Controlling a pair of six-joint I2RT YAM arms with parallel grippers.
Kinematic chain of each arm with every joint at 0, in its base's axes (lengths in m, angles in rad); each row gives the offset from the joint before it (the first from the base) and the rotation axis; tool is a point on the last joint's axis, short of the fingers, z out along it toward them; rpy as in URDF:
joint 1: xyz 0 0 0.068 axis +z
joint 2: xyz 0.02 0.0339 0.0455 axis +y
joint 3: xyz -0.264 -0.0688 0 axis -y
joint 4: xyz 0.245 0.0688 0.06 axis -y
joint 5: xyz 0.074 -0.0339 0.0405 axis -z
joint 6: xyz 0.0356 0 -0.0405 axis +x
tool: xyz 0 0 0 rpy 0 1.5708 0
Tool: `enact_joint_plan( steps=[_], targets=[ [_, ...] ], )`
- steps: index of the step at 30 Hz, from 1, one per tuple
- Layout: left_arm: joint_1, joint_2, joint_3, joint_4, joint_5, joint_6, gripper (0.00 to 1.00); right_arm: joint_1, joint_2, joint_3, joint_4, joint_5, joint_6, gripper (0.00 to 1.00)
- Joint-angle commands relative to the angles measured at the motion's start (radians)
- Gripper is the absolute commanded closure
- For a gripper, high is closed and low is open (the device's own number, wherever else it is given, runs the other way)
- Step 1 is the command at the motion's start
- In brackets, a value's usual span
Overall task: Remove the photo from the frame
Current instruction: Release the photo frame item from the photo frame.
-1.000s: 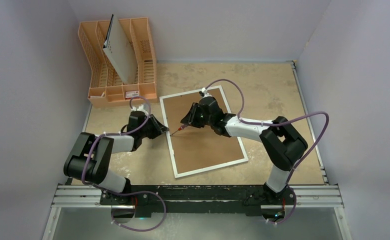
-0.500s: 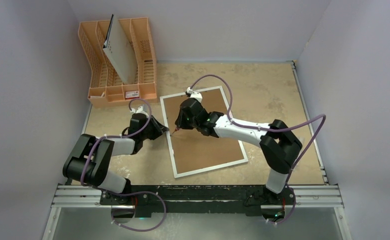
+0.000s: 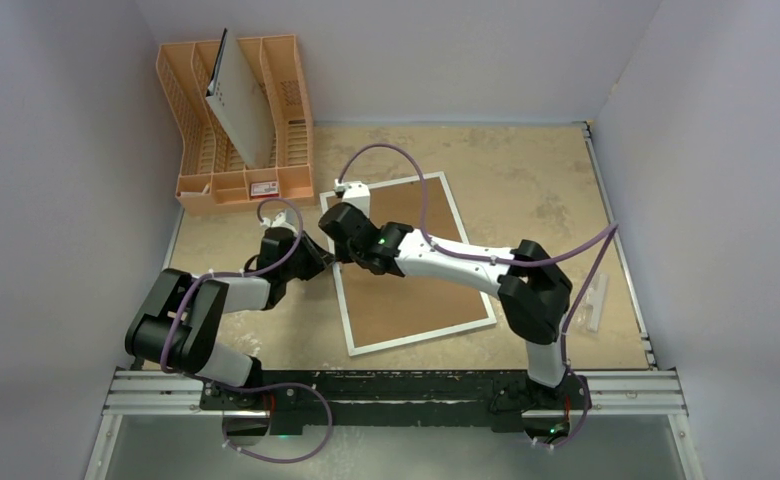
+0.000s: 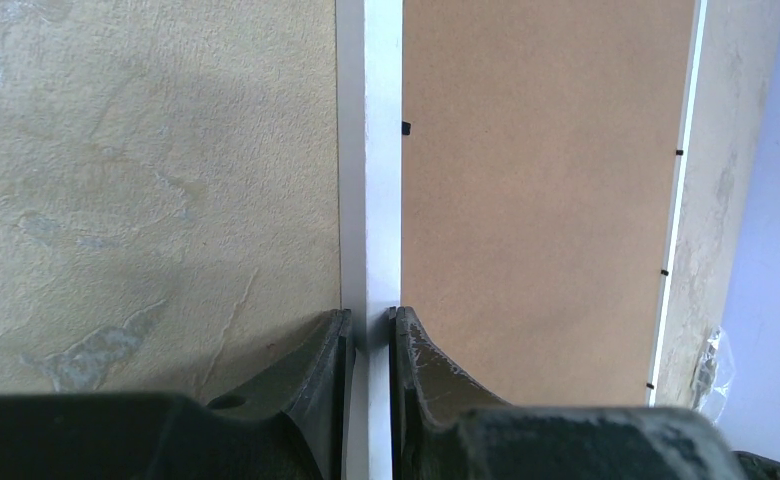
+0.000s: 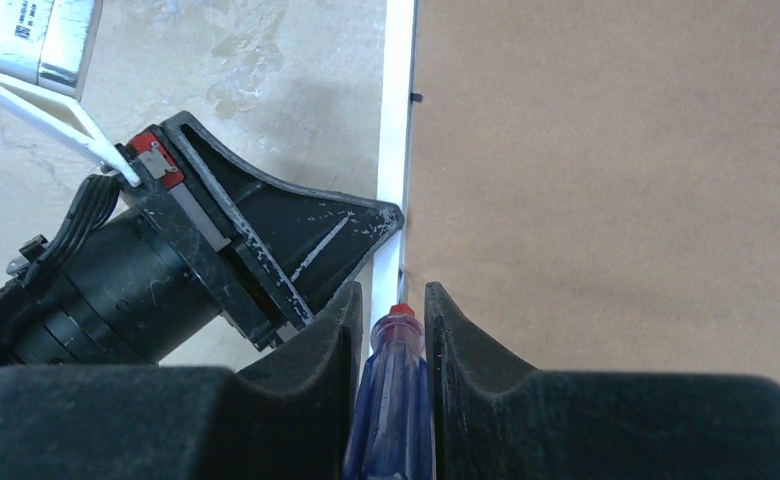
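The frame (image 3: 426, 290) lies face down on the table, brown fibreboard back up, with a narrow white border. The photo is hidden under the back. My left gripper (image 3: 326, 262) is shut on the frame's left border, which runs between its fingertips in the left wrist view (image 4: 370, 318). My right gripper (image 3: 339, 250) reaches across the frame to the same edge. In the right wrist view it (image 5: 391, 295) is shut on a blue screwdriver (image 5: 391, 385) with a red collar. The screwdriver's tip is at the seam between border and back, right beside my left gripper's finger (image 5: 306, 235).
An orange plastic rack (image 3: 206, 175) stands at the back left with a grey-white holed board (image 3: 238, 105) leaning in it. A white strip (image 3: 594, 300) lies near the right wall. Small black tabs (image 4: 405, 128) sit along the frame's inner edges.
My right arm has shifted a little left and turned with the screwdriver, near the frame's left edge beside my left gripper. The left gripper has stayed in place.
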Motion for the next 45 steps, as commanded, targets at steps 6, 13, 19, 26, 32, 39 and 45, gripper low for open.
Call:
enact_joint_plan(
  steps=[6, 13, 19, 26, 32, 39, 45],
  targets=[
    [-0.052, 0.022, -0.03, -0.064, 0.092, -0.016, 1.0, 0.12, 0.123, 0.176, 0.0, -0.06, 0.021, 1.0],
    [-0.052, 0.022, -0.033, -0.063, 0.093, -0.013, 1.0, 0.137, 0.138, 0.213, -0.031, -0.036, 0.002, 1.0],
    [-0.052, 0.008, -0.029, -0.071, 0.099, 0.003, 1.0, 0.059, 0.026, 0.072, 0.009, -0.09, 0.04, 1.0],
    [-0.052, 0.019, 0.023, -0.111, 0.135, 0.105, 1.0, -0.113, -0.152, -0.2, 0.197, -0.25, 0.084, 1.0],
    [-0.052, 0.023, 0.058, -0.171, 0.154, 0.237, 1.0, -0.231, -0.248, -0.374, 0.311, -0.352, 0.129, 1.0],
    [-0.054, 0.018, 0.065, -0.215, 0.17, 0.318, 1.0, -0.305, -0.324, -0.504, 0.385, -0.4, 0.135, 1.0],
    [-0.054, -0.002, 0.05, -0.204, 0.179, 0.315, 0.96, -0.399, -0.304, -0.549, 0.523, -0.598, 0.138, 1.0]
  ],
)
